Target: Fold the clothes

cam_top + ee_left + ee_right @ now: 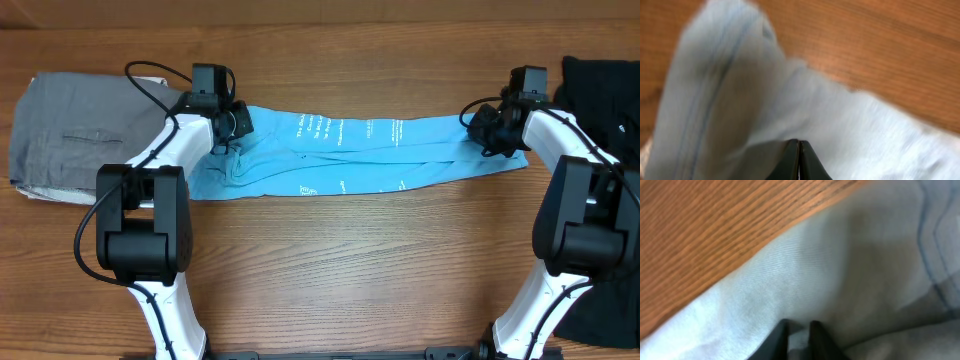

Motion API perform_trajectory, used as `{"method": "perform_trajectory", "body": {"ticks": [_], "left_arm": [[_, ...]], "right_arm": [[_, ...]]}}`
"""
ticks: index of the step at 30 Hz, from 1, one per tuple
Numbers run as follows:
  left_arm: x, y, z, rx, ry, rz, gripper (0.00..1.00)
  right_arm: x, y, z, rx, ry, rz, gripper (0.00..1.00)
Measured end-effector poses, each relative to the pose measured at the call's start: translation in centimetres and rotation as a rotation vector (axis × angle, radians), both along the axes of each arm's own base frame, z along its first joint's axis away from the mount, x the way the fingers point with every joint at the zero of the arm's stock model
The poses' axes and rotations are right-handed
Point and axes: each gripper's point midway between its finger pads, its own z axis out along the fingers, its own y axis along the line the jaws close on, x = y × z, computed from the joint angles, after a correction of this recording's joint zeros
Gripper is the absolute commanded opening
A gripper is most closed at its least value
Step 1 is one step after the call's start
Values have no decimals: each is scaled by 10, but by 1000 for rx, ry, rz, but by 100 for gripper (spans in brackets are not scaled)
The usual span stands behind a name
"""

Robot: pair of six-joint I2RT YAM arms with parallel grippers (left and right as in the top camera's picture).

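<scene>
The clothes (380, 150), a light blue T-shirt with small white lettering showing, lie as a long narrow strip across the far middle of the table. My left gripper (228, 140) is at the bunched left end. In the left wrist view the left gripper (799, 142) has its jaws pressed together, with pale cloth (840, 125) drawn up to the tips. My right gripper (485, 135) is over the strip's right end. In the right wrist view the right gripper (799, 325) has its jaws a little apart, with a fold of the cloth (815, 265) lying in the gap.
A folded grey garment (70, 135) lies at the far left, close to the shirt's left end. A black garment (605, 90) lies at the far right edge behind the right arm. Bare wooden table (350, 260) stretches in front of the shirt.
</scene>
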Motion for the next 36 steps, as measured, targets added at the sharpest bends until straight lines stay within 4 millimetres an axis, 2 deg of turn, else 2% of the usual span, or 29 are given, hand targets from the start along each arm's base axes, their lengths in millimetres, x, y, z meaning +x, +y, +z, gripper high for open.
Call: {"method": "perform_trajectory", "body": {"ticks": [2, 4, 6, 8, 11, 14, 17, 20, 23, 26, 28, 32, 36], "left_arm": [[1, -2, 4, 2, 8, -18, 4], [4, -4, 15, 1, 21, -33, 4], [11, -7, 36, -11, 15, -47, 4], [27, -14, 67, -40, -36, -72, 4], [40, -26, 105, -87, -106, -111, 4], [39, -39, 123, -110, -132, -144, 4], [35, -56, 117, -118, -115, -178, 4], [34, -72, 97, -118, -86, -205, 4], [38, -82, 58, -101, -41, -216, 4], [34, -84, 6, -87, 41, -215, 4], [32, -83, -14, -88, 71, -212, 4], [33, -79, -14, -83, 71, -204, 4], [33, -78, -14, -78, 70, -201, 4]], "right_arm": [[1, 3, 1, 2, 1, 12, 38], [-3, 4, 3, 2, 29, 30, 41], [-10, 4, 7, 6, 72, 36, 42], [-12, 2, 15, 9, 101, 34, 43], [-9, -7, 30, 8, 102, 22, 43], [-9, -19, 35, 8, 97, -1, 42], [-10, -30, 33, 5, 94, -22, 41], [-8, -37, 27, -6, 73, -30, 38], [-10, -37, 15, -14, 64, -21, 38], [-19, -36, 3, -18, 86, -14, 38], [-26, -37, 1, -26, 114, -15, 37], [-63, -39, -2, -49, 269, -42, 39], [-87, -48, -2, -55, 359, -85, 45]]}}
